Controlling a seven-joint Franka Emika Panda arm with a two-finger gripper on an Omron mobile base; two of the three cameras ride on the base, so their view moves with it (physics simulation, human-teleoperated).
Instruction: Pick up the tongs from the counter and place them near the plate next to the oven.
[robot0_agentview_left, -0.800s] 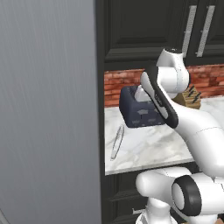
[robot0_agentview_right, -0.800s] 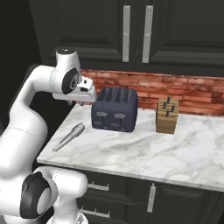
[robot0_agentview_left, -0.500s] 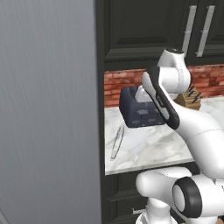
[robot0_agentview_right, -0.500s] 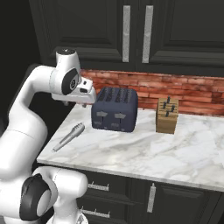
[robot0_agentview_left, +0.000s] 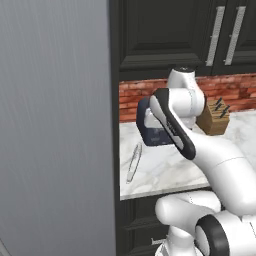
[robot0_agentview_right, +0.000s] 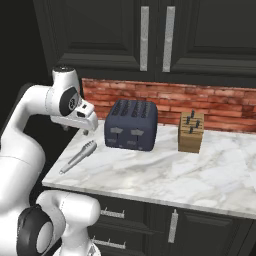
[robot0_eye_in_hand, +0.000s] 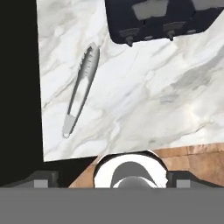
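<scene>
The silver-grey tongs (robot0_agentview_right: 79, 156) lie flat near the left end of the white marble counter (robot0_agentview_right: 165, 175), just left of a dark blue toaster (robot0_agentview_right: 131, 125). In the left base view the tongs (robot0_agentview_left: 134, 162) rest close to the counter's left edge. My gripper (robot0_agentview_right: 84, 129) hangs above the counter's front part, to the right of the tongs, apart from them. In the hand view the tongs (robot0_eye_in_hand: 82, 89) lie diagonally ahead at upper left, and my gripper (robot0_eye_in_hand: 113, 178) stands wide open with nothing between its fingers. The plate and the oven are out of view.
A wooden knife block (robot0_agentview_right: 191, 132) stands right of the toaster against the red brick backsplash. A tall grey panel (robot0_agentview_left: 55, 125) walls off the counter's left side. Dark cabinets hang above. Bare marble (robot0_eye_in_hand: 144, 96) stretches in front of the toaster.
My arm has swung slightly left and lower over the left end of the counter. The tongs have not moved and the gripper stays open.
</scene>
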